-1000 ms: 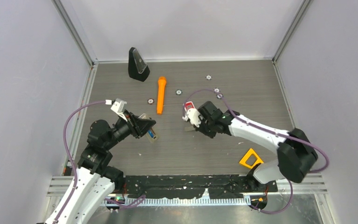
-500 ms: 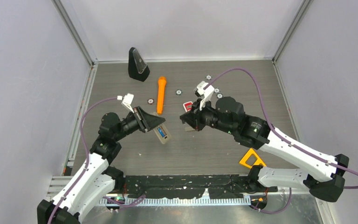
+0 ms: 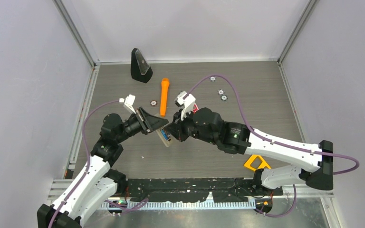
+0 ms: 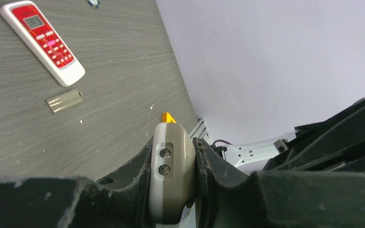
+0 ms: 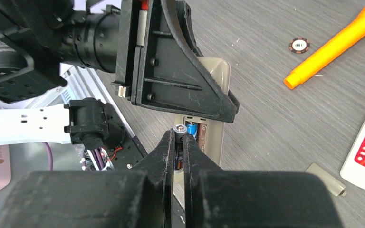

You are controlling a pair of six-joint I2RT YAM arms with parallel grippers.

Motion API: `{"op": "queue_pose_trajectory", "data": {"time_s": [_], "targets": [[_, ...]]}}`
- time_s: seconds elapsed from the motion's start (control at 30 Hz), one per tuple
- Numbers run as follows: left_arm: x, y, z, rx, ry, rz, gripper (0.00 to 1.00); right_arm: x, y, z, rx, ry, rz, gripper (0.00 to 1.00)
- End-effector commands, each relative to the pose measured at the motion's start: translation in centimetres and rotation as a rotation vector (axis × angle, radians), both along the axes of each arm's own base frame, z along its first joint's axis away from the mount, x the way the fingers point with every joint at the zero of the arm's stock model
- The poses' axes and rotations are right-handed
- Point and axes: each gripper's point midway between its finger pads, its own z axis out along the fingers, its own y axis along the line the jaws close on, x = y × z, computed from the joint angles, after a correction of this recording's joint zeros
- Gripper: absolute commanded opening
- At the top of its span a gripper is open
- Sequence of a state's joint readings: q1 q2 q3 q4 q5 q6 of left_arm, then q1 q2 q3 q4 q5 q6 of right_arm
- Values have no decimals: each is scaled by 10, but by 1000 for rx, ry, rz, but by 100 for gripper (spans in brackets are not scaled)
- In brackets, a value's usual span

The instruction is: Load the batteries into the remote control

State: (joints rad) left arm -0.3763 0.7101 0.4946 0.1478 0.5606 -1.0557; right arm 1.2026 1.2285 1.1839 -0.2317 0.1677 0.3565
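My left gripper (image 3: 161, 127) is shut on a grey-beige remote control (image 3: 166, 137) and holds it above the table with its open battery bay facing the right arm. In the left wrist view the remote (image 4: 173, 175) sits clamped between both fingers. My right gripper (image 5: 179, 137) is shut on a dark battery (image 5: 179, 129) with a silvery end, its tip at the bay's edge. A blue battery (image 5: 193, 129) lies inside the bay of the remote (image 5: 215, 137). In the top view the right gripper (image 3: 173, 129) meets the remote.
A red-and-white remote (image 4: 43, 42) lies on the table beside a loose grey battery cover (image 4: 64, 100). An orange flashlight (image 3: 163, 96), small round discs (image 3: 220, 92), a black stand (image 3: 140, 65) and a yellow triangle (image 3: 256, 162) are spread around.
The right arm swung left from beside the red-and-white remote to the held remote, carrying the battery. The left arm shifted slightly right early on, then stayed still.
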Motion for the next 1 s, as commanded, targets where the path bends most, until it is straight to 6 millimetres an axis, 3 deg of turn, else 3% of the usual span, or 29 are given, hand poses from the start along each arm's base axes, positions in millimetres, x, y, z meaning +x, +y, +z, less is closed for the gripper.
{"op": "queue_pose_trajectory", "data": {"time_s": [0.0,0.97], "targets": [[1,5,22,-21,42,39,0,3,10,26,67,-25,-40,5],[4,8,24,-108,239,97,0,14,21,-14,-96,-78,-73,5]]}}
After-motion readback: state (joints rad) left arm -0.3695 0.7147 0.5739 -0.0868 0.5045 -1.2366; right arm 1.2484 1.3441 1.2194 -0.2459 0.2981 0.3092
